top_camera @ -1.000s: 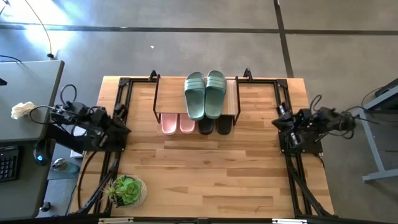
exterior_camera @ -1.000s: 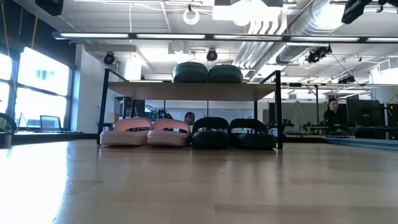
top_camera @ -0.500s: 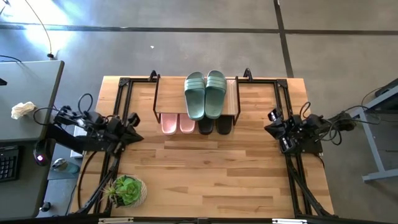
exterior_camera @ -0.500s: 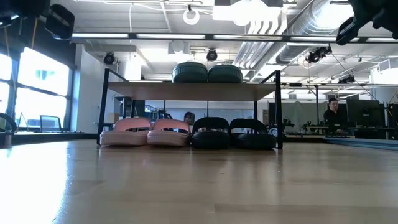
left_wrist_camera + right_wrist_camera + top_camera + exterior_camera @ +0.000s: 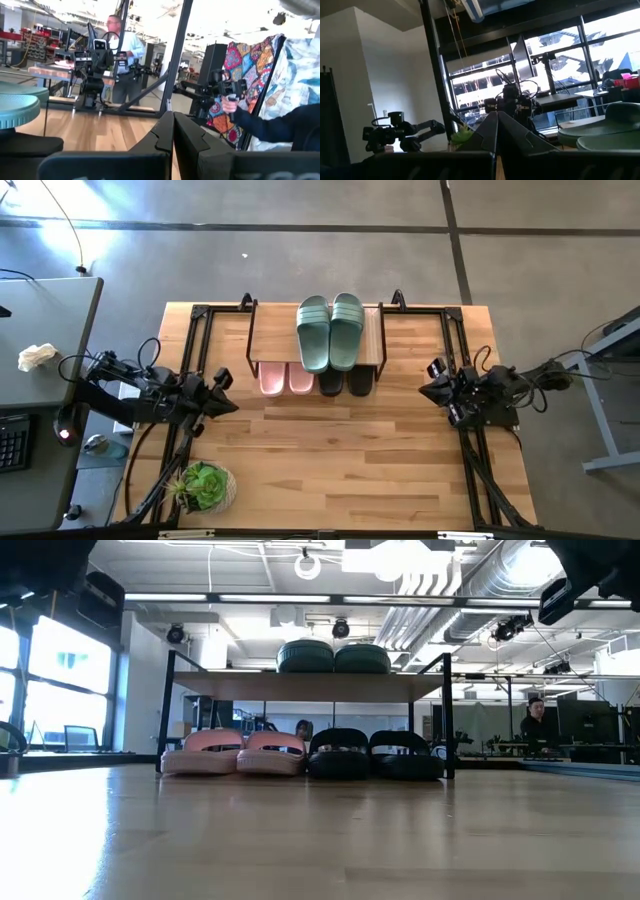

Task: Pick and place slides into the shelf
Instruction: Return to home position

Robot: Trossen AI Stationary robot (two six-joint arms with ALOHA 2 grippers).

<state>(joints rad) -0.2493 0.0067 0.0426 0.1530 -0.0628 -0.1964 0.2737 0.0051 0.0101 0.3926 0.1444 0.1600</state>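
The shelf (image 5: 315,340) stands at the table's far edge, at its middle. The sage green slides (image 5: 330,330) lie side by side on its plank top (image 5: 310,686). Under the plank, the pink slides (image 5: 235,753) rest on the table to the left and the black slides (image 5: 375,754) to the right. My left gripper (image 5: 226,394) hovers at the table's left side, shut, pointing toward the middle. My right gripper (image 5: 430,383) hovers at the right side, shut. Both stand well away from the shelf, and each wrist view shows its fingers (image 5: 173,132) (image 5: 496,132) closed together.
A potted plant (image 5: 205,486) sits at the table's near left corner. Black metal frames (image 5: 190,330) (image 5: 455,330) run along both table sides. The wide wooden tabletop (image 5: 330,450) lies before the shelf. People (image 5: 120,55) (image 5: 535,720) show in the room beyond.
Both arms have reached in from the table's sides. The left gripper has moved toward the table's right, the right gripper toward its left, both coming over the tabletop's edges. The slides and shelf have stayed where they were.
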